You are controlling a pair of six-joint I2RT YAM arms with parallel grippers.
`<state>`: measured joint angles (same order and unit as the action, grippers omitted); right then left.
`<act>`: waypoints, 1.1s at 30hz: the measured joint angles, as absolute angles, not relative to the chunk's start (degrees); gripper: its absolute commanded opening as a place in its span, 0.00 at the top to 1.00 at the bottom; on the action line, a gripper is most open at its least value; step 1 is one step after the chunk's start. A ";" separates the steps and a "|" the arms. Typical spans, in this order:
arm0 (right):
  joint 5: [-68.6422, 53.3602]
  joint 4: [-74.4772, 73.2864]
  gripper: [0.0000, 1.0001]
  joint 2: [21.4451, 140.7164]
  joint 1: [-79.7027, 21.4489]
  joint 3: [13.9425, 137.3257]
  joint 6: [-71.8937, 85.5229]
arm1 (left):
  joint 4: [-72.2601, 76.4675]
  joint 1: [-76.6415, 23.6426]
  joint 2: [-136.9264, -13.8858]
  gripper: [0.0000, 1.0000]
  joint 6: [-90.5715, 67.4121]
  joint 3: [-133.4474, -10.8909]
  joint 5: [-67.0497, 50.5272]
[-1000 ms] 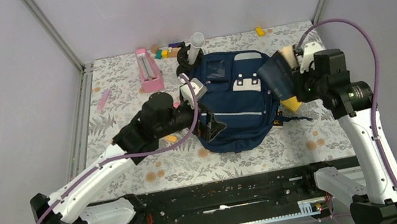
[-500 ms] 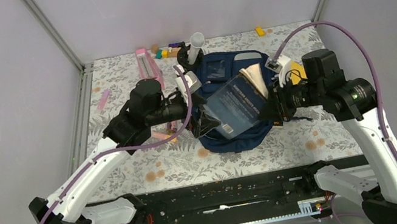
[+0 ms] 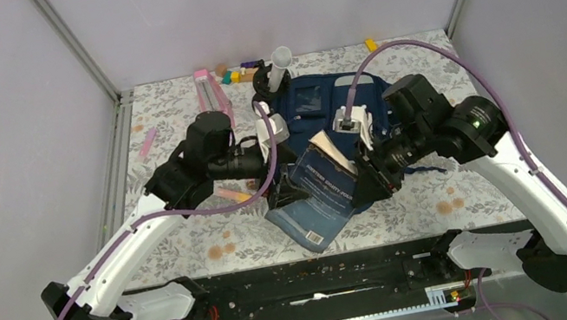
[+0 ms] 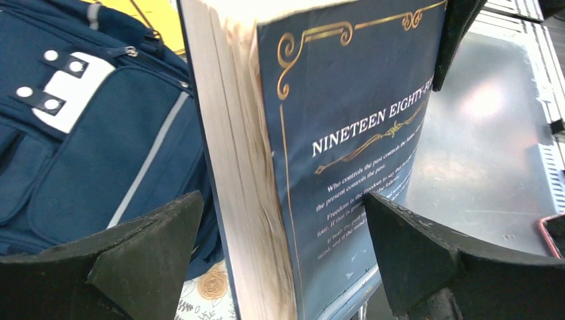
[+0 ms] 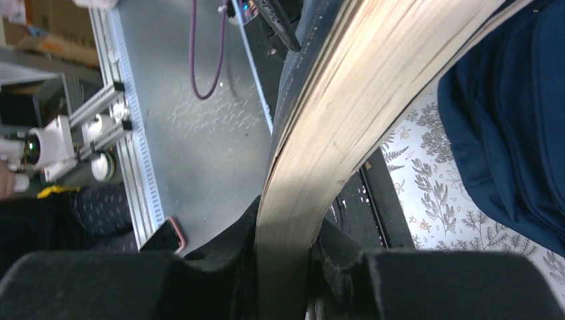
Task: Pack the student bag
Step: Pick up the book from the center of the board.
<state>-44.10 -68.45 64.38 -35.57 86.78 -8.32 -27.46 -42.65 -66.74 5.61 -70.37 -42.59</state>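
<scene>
**Fig.** Book (image 3: 315, 198) pinched by one edge in the right jaws, closed narrow on the page block; tilted, cover turned towards the left wrist. Left jaws spread to full width, one on either side of the book and apart from it: probably so placed for a handover or a steadier two-arm hold. Student bag (image 3: 312, 104) flat on the bench (image 3: 443, 185), front patches up, just behind the book, between both arms. Bag opening not discernible; insertion judged not yet begun.
</scene>
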 measured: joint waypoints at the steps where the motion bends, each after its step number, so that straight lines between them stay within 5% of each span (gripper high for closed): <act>1: -44.14 -69.01 1.00 64.79 -36.53 87.29 -8.78 | -27.77 -42.65 -66.70 0.01 5.80 -70.35 -43.35; 25: -45.80 -77.45 1.00 66.46 -43.48 94.56 -15.81 | -32.34 -35.05 -68.95 0.01 4.54 -69.63 -67.96; 33: -46.15 -77.52 1.00 66.24 -43.83 94.52 -16.69 | -15.09 -37.78 -71.16 0.01 -12.12 -65.04 -78.22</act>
<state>-46.15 -77.52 66.24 -43.83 94.52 -16.69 -15.09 -37.78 -71.16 -12.12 -65.04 -78.22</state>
